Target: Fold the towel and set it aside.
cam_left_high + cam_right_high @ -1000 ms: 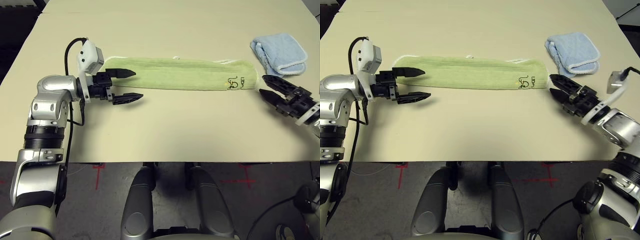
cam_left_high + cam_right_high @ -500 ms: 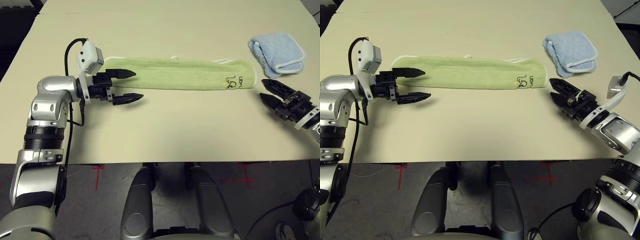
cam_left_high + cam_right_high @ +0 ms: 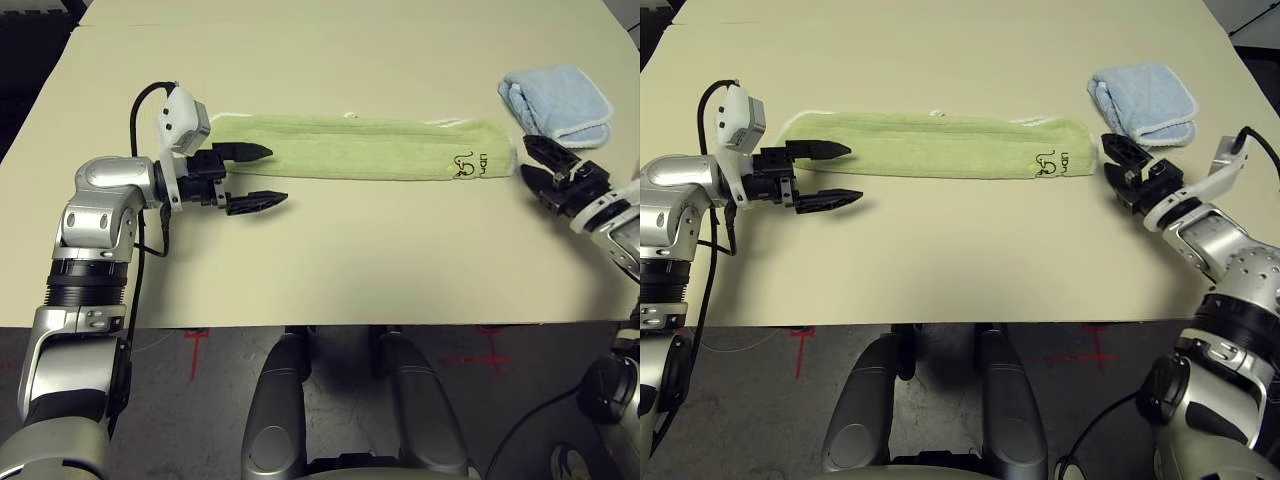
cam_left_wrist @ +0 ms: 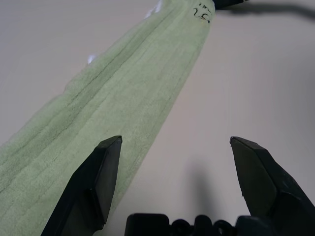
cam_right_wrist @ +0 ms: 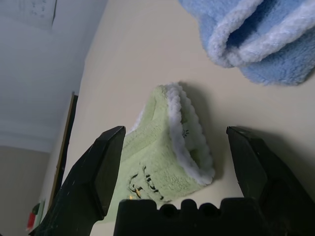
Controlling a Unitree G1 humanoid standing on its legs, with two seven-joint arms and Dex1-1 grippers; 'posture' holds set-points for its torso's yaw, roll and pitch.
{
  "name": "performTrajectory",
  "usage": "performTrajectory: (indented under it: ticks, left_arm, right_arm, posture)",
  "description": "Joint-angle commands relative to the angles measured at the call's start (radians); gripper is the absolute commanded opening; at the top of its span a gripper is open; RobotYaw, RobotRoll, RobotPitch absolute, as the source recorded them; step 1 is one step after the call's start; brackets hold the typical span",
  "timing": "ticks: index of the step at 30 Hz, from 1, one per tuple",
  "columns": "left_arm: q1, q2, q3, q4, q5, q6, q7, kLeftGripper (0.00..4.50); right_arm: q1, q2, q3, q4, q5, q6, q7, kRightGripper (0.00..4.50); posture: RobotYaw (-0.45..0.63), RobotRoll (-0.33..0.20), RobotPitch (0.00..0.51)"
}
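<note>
The light green towel (image 3: 360, 147) lies folded into a long narrow strip across the table, with dark handwriting (image 3: 468, 163) near its right end and white edging (image 5: 189, 135) showing there. My left gripper (image 3: 258, 176) is open at the strip's left end, one finger over the cloth and the other over bare table. My right gripper (image 3: 536, 162) is open just off the strip's right end, pointing at it without touching.
A smaller light blue folded towel (image 3: 557, 100) lies at the back right, close behind my right gripper. The beige table (image 3: 350, 260) has bare room in front of the strip and behind it.
My right gripper has moved back toward the towel's right end, turning to face it. The left gripper has stayed put.
</note>
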Motion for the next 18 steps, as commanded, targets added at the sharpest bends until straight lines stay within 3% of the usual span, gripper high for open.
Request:
performTrajectory:
  ticks: [1, 9, 18]
  left_arm:
    - [0.021, 0.018, 0.003, -0.023, -0.02, 0.011, -0.005, 4.47]
    - [0.031, 0.015, -0.002, -0.023, -0.028, 0.004, 0.003, 4.47]
    - [0.026, 0.01, -0.007, -0.025, -0.031, 0.007, 0.004, 4.47]
  right_arm:
    - [0.029, -0.02, 0.0, -0.007, 0.012, 0.039, 0.008, 4.5]
    - [0.115, -0.06, -0.07, -0.101, 0.124, 0.141, -0.038, 4.5]
    - [0.169, 0.029, -0.059, -0.175, 0.181, 0.121, -0.113, 4.5]
  posture:
    - [0.01, 0.0, 0.325]
    - [-0.01, 0.0, 0.325]
    - [0.0, 0.0, 0.332]
